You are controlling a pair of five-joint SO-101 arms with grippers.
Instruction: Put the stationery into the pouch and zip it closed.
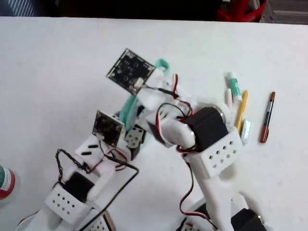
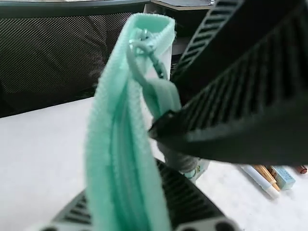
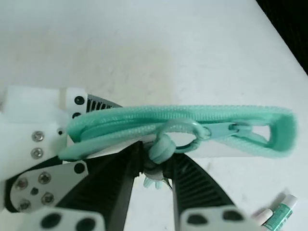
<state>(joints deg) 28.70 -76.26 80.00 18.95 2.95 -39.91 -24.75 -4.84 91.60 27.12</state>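
While your left gripper [image 3: 84, 137] clamps the pouch [image 3: 192, 118] and right gripper [image 3: 154, 161] pinches its zipper pull [image 3: 161, 147], pencil [image 1: 241, 109] and pen [image 1: 267, 117] lie unpacked at three o'clock.

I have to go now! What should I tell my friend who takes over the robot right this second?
Left gripper: jaws shut on one end of the pouch.
Right gripper: jaws shut on the zip pull.
Pen, pencil, green-and-white tube and eraser lie together on the table.
Done: pouch gripped.
Left: put them all in, zip it closed.
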